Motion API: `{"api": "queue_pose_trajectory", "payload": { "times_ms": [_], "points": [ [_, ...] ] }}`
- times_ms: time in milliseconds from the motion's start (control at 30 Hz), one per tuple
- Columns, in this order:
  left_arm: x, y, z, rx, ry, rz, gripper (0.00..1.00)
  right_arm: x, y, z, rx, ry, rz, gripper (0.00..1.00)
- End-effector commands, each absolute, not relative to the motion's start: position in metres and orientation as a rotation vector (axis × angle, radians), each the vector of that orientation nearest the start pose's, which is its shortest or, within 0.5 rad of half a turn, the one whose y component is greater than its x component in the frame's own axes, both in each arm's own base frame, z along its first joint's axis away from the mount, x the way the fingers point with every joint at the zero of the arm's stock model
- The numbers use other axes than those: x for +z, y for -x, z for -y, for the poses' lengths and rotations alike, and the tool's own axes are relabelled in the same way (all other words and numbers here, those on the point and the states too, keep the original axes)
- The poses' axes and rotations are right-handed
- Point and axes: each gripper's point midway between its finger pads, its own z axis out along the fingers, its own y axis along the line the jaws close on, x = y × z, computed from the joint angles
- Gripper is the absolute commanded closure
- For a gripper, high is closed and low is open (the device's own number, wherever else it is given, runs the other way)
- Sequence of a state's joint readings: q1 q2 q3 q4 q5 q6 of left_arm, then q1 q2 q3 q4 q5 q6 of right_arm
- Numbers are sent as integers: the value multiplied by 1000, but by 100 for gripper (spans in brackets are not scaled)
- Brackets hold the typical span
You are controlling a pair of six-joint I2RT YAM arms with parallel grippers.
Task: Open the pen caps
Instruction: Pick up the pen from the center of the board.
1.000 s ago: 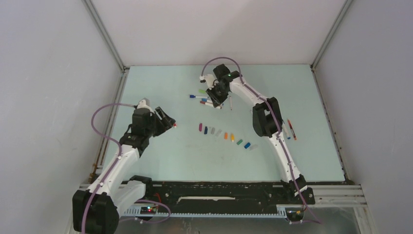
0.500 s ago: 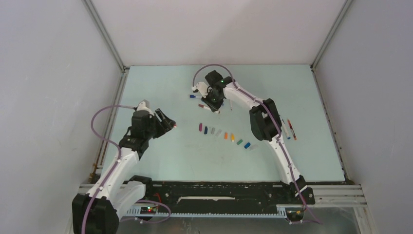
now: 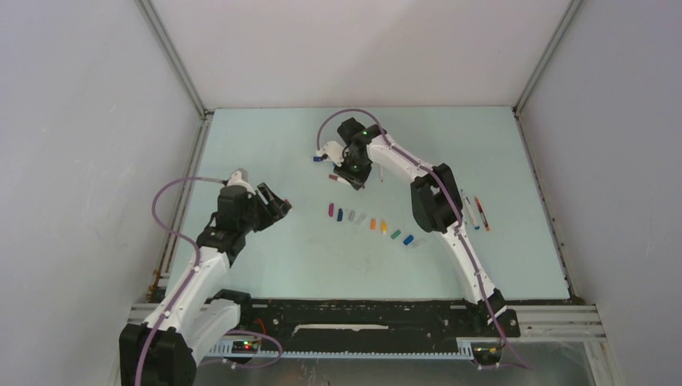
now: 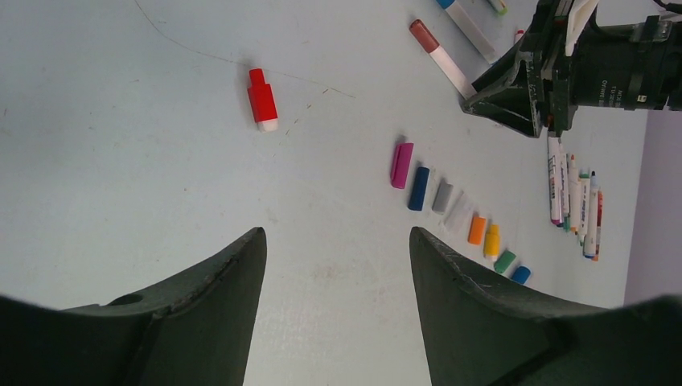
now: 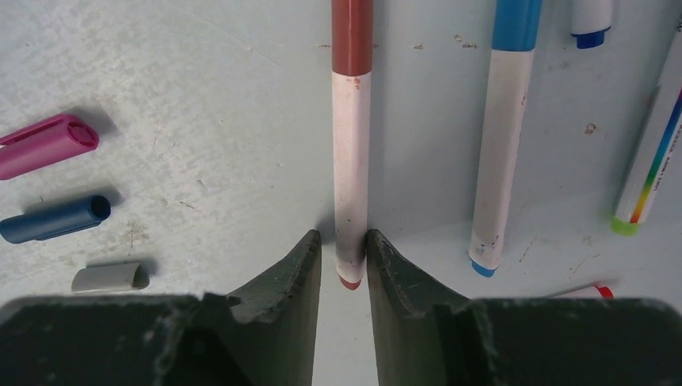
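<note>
My right gripper (image 3: 355, 171) is at the far middle of the table. In the right wrist view its jaws (image 5: 343, 244) are closing around the tail of a white pen with a brown-red cap (image 5: 351, 137) that lies on the table. A blue-capped pen (image 5: 503, 121) lies beside it. My left gripper (image 3: 281, 207) is open and empty (image 4: 338, 237), above bare table. A loose red cap (image 4: 260, 99) lies ahead of it. A row of loose caps (image 3: 374, 223), magenta (image 4: 401, 165), navy (image 4: 418, 188), grey, orange, yellow, green and blue, crosses mid-table.
Several uncapped pens (image 3: 474, 213) lie side by side at the right, also in the left wrist view (image 4: 575, 201). More capped pens (image 3: 322, 158) lie just left of my right gripper. White walls enclose the table on three sides.
My right gripper has moved a little toward the near side and is closing on the brown-red-capped pen. My left gripper has drawn back a little toward the near left.
</note>
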State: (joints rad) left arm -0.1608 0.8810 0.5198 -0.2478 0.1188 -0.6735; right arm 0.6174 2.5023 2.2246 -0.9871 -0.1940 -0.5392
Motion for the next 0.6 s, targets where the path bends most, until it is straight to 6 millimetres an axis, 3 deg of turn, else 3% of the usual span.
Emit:
{"api": "queue_pose_trajectory", "payload": {
  "times_ms": [0, 133, 233, 367, 567],
  "points": [
    [122, -275, 94, -630, 489, -2154, 31, -8, -406, -310, 302, 1673, -2401, 71],
    [122, -275, 97, -655, 491, -2149, 31, -16, -400, -308, 325, 1695, -2421, 79],
    [122, -275, 101, -689, 487, -2142, 31, -14, -401, -309, 321, 1688, -2411, 98],
    [126, -274, 116, -812, 479, -2114, 31, 4, -408, -313, 312, 1639, -2361, 100],
    [144, -274, 138, -1025, 463, -2003, 27, 60, -413, -323, 373, 1512, -2240, 100]
  ]
}}
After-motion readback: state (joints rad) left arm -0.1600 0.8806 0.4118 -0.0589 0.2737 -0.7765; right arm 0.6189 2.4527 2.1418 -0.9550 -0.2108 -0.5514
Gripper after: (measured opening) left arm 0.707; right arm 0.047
